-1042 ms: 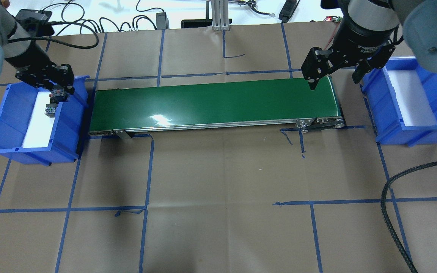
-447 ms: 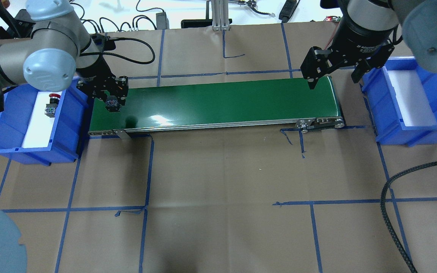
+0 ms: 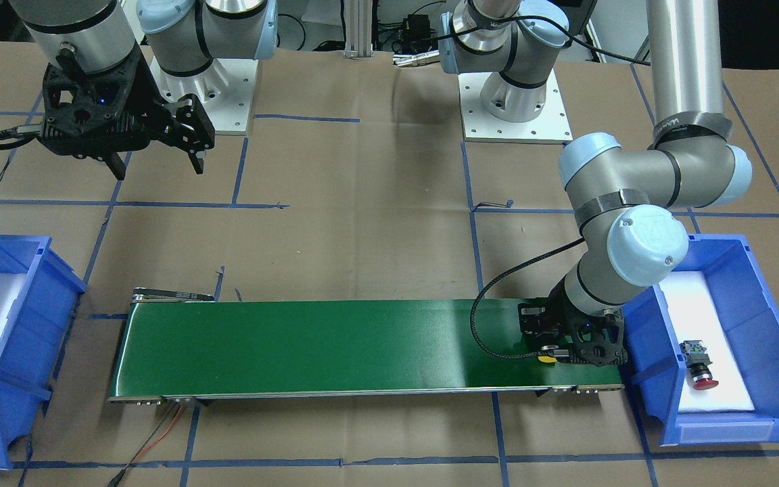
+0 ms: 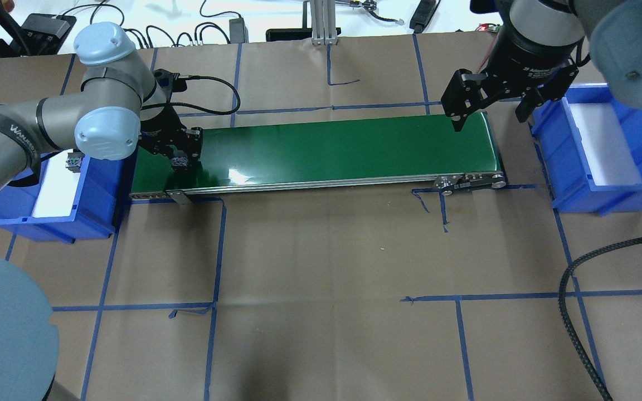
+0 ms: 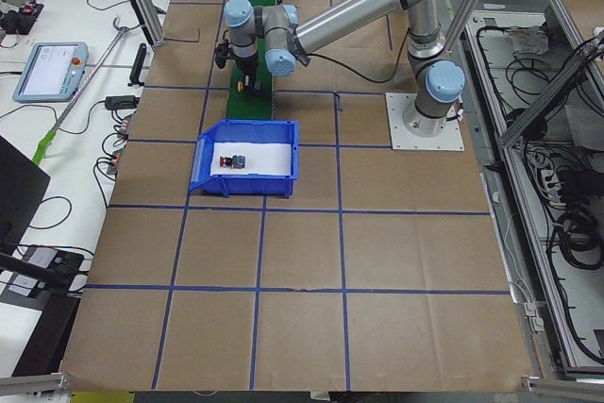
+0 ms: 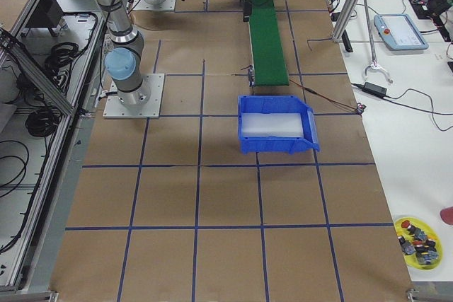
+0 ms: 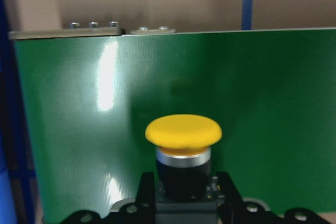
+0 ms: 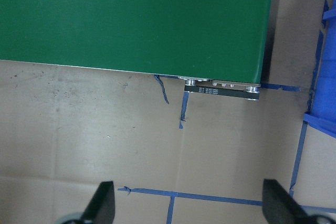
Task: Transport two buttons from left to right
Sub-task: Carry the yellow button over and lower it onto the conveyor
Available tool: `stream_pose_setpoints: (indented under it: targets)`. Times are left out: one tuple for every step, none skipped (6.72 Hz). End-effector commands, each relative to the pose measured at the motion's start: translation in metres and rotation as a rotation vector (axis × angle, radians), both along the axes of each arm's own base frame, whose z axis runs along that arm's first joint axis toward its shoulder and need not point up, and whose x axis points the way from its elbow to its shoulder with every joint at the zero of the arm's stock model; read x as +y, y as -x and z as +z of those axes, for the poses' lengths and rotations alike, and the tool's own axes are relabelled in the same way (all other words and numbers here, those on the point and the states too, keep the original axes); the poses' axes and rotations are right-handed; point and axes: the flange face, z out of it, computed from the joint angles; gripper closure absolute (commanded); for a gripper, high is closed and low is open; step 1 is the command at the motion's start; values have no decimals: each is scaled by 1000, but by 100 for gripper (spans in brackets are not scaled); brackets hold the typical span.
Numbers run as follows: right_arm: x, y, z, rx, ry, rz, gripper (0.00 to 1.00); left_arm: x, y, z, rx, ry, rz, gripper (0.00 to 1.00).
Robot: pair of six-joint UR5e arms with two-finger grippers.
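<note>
My left gripper [image 4: 179, 160] is shut on the yellow-capped button [image 7: 182, 132] and holds it low over the left end of the green conveyor belt [image 4: 326, 150]. The yellow cap [image 3: 547, 358] points toward the belt's outer edge. The red-capped button [image 3: 698, 368] lies on white foam in the left blue bin [image 3: 768, 325]; in the overhead view only its body [image 4: 72, 162] shows beside my elbow. My right gripper [image 4: 491, 114] is open and empty, hovering over the table just in front of the belt's right end, its fingers [image 8: 102, 205] wide apart.
The right blue bin [image 4: 577, 167] with white foam stands past the belt's right end. A black braided cable [image 4: 577, 312] curves over the table at the front right. Blue tape lines grid the brown paper. Cables lie along the far edge.
My left arm has carried the yellow-capped button out of the left bin and rightward onto the belt's left end. The red-capped button stayed in the bin. The right arm has not moved.
</note>
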Motion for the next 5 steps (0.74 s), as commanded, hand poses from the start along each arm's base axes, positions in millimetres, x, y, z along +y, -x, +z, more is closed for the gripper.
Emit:
stream_pose_setpoints:
  targets:
    - [0, 0, 0, 0, 2, 0, 0, -2, 0, -2, -5, 15, -4, 23]
    - [0, 0, 0, 0, 2, 0, 0, -3, -1, 2, -4, 32, 0, 0]
    - [0, 0, 0, 0, 0, 0, 0, -8, -2, 13, -11, 53, 0, 0]
    - [0, 0, 0, 0, 2, 0, 0, -6, -1, 36, -18, 83, -1, 0]
    - [0, 0, 0, 0, 2, 0, 0, -2, -1, 59, -21, 109, 1, 0]
